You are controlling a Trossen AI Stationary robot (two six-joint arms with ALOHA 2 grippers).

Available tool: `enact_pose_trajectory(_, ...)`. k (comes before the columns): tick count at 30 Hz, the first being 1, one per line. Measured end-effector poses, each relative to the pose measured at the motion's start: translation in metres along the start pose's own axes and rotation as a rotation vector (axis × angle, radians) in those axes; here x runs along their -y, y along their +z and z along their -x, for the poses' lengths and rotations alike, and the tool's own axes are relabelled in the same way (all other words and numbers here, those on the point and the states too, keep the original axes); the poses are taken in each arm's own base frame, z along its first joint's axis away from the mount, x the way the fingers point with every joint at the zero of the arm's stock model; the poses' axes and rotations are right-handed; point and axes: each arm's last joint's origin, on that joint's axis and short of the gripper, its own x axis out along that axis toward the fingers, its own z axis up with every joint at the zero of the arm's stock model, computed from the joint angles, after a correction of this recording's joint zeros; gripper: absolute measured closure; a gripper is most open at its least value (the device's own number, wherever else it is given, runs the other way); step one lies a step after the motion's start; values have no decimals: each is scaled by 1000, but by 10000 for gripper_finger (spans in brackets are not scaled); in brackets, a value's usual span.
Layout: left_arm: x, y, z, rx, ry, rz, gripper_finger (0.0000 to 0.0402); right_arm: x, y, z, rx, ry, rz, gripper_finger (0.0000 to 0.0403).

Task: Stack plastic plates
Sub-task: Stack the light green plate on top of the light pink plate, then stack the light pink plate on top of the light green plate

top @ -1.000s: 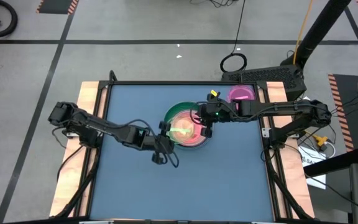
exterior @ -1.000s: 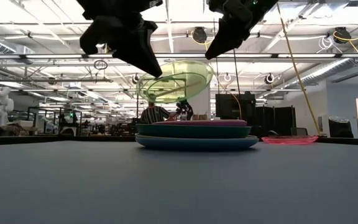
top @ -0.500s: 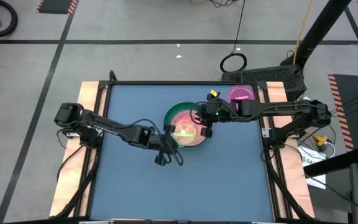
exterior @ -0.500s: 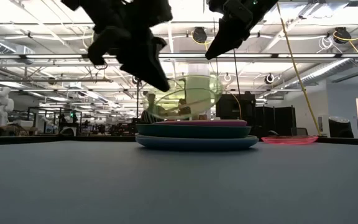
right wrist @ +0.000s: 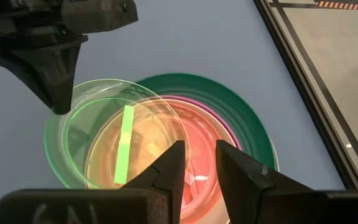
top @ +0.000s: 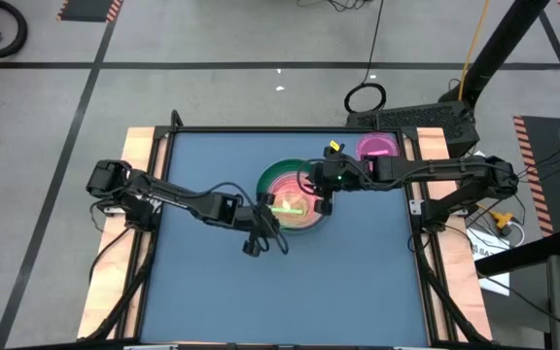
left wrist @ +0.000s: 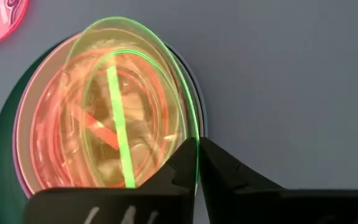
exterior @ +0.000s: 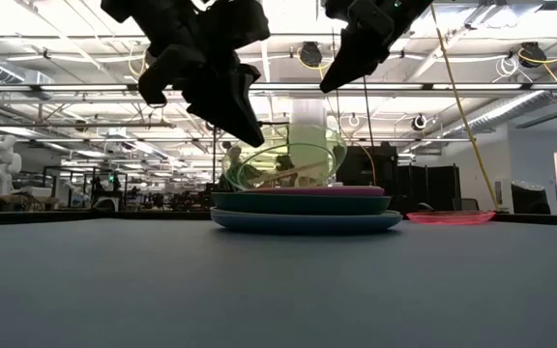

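Change since a second ago: the left gripper (exterior: 249, 130) has come down toward the pile, and the clear green plate (exterior: 283, 159) it carries now sits lower and more steeply tilted, just above the stack instead of well over it.
Left gripper: reaching in from the table's left side to the near-left edge of the stack; its two fingers (left wrist: 219, 168) are pressed together on the rim of the clear green plate, pinching it at one edge.
Clear green plate: small and see-through, held at a slant; its lower edge looks to be touching or almost touching the pile, though the low view does not settle which. A bright green strip of tape crosses it (top: 285, 205).
Stack: plates piled in the middle of the blue table (top: 358, 282). A pale blue plate (exterior: 307, 221) lies at the bottom, a dark green plate (right wrist: 247, 124) on it, then a purple rim (exterior: 356, 191), with pink plates (right wrist: 194, 162) nested on top.
Right gripper: hanging above the far-right side of the stack (top: 321, 194), touching nothing; its fingers (right wrist: 166, 165) stand slightly apart with a narrow gap between them.
Second pink plate: a small clear pink one (top: 378, 147) lies flat by the table's far-right corner, well apart from the pile; it shows again at the right in the low view (exterior: 451, 217).
Room: workshop benches and ceiling lights beyond the table.
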Motion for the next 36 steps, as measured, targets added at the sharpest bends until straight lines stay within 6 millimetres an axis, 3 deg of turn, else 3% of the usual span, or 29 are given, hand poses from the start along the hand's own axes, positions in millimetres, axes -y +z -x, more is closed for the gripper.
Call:
enact_pose_trajectory(8,0,0,0,3,10,0,335,0,0,0,0,0,-2,316)
enact_pose_trajectory(36,-10,-6,-2,-33,23,18,331,0,0,0,0,0,-7,316)
